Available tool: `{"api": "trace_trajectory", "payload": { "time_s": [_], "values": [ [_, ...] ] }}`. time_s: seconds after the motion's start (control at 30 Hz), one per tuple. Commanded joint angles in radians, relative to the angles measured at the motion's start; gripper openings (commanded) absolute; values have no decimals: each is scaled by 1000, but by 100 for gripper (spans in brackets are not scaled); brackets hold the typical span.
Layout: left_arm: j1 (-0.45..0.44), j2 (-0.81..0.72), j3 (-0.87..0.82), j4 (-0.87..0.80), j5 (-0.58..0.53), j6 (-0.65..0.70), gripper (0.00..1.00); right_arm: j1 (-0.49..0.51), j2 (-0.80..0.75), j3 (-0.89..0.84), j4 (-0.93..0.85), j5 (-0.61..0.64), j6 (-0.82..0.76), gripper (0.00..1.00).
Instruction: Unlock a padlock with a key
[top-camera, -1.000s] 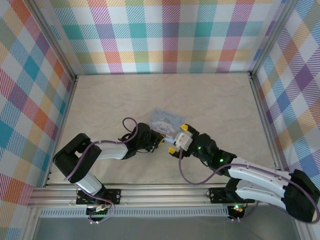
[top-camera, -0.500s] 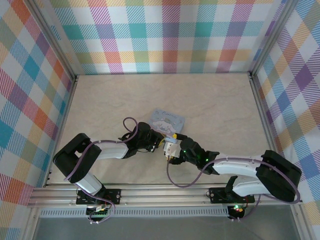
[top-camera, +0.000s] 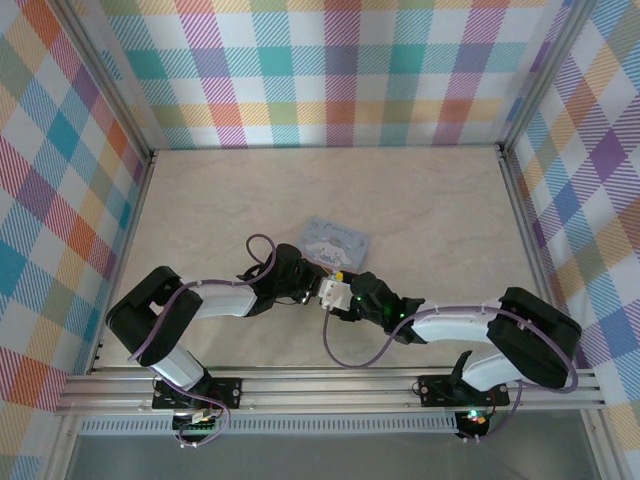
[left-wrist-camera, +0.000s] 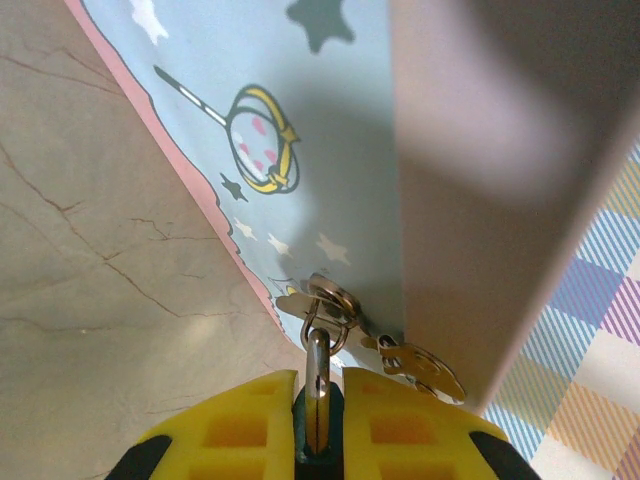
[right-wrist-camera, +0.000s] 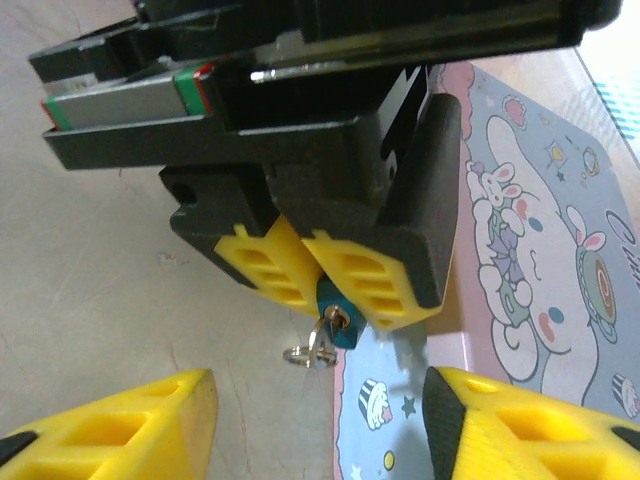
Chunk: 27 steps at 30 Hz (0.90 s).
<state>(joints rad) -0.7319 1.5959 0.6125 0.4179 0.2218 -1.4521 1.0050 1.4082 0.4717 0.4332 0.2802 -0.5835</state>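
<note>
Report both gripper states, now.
Left gripper: closed on the padlock.
Right gripper: open, nothing between its fingers.

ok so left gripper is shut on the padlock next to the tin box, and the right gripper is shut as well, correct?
Not quite. The right gripper is open: the right wrist view shows its yellow fingers wide apart with nothing between them. The rest holds: the left gripper is shut on the padlock, beside the tin box.
</note>
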Motion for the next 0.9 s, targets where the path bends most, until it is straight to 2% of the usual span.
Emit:
{"api": "trace_trajectory", "payload": {
  "time_s": [0.0,0.13,0.63,0.87],
  "values": [
    [-11,3,20,-11,28,-19,0,7,25,31,55,14,19,51],
    [-12,3,20,-11,29,-21,0,7,53,44,60,25,22,41],
    [-12,4,15,-11,30,-24,0,6,98,63,83,67,64,12],
    [-12,4,13,-7,31,-25,0,7,94,61,111,91,133,4]
  ]
}}
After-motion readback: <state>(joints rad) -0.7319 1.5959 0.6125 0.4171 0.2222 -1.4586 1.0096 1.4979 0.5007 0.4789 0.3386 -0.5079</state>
